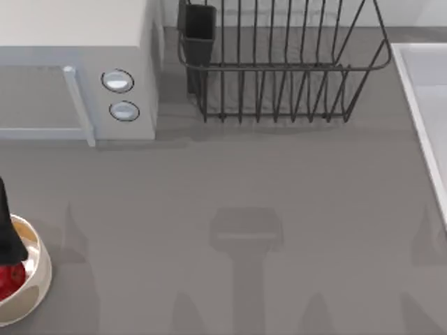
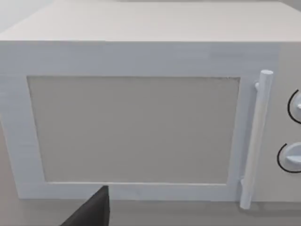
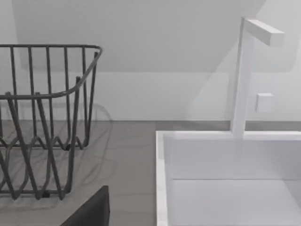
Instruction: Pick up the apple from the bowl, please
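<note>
1. Setting: a rendered kitchen; one grey counter [image 1: 279, 181] carries every fixture.
2. White microwave [image 1: 77, 63] at the counter's rear left corner; bar handle [image 1: 78, 105] and two round dials [image 1: 117, 81] on its front; the left wrist view faces its door window [image 2: 134, 129].
3. Dark wire dish rack [image 1: 279, 70] along the rear edge, right of the microwave; a dark cutlery cup [image 1: 199, 31] sits at the rack's left end.
4. White sink basin [image 3: 225, 179] set into the counter's right edge; an angular white tap [image 3: 244, 70] rises behind it, against a plain pale wall [image 3: 141, 37].
5. Glossy cream bowl [image 1: 38, 279] at the front left corner holds red fruit [image 1: 10, 279]; tableware consistent with a kitchen.
</note>
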You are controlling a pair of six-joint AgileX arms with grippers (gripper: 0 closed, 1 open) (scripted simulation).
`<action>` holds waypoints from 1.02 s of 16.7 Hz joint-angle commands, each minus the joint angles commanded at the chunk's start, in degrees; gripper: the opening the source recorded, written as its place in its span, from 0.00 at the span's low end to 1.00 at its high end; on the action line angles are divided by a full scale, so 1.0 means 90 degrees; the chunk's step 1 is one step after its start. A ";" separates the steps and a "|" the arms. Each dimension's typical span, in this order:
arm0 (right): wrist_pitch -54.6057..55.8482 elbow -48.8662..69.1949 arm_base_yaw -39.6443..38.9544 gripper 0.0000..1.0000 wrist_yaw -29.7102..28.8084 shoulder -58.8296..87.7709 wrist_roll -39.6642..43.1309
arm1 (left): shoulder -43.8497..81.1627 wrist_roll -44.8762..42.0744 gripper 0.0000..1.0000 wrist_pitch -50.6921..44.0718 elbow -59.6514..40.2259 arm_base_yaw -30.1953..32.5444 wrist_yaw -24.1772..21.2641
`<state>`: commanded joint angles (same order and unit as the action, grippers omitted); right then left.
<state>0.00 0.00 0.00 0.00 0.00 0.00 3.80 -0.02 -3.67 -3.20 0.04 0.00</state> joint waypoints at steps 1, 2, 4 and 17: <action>0.0000 0.0000 0.0000 1.00 0.0000 0.0000 0.0000 | 0.0271 -0.0001 1.00 -0.0249 -0.0211 0.0003 0.0000; 0.0000 0.0000 0.0000 1.00 0.0000 0.0000 0.0000 | 0.0612 -0.0003 1.00 -0.0546 -0.0461 0.0006 0.0000; 0.0000 0.0000 0.0000 1.00 0.0000 0.0000 0.0000 | 0.1489 -0.0006 1.00 -0.1247 -0.1048 0.0014 0.0000; 0.0000 0.0000 0.0000 1.00 0.0000 0.0000 0.0000 | 0.7972 -0.0029 1.00 -0.6091 -0.5089 0.0067 -0.0001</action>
<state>0.00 0.00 0.00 0.00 0.00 0.00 75.54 -0.28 -58.49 -49.01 0.65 -0.01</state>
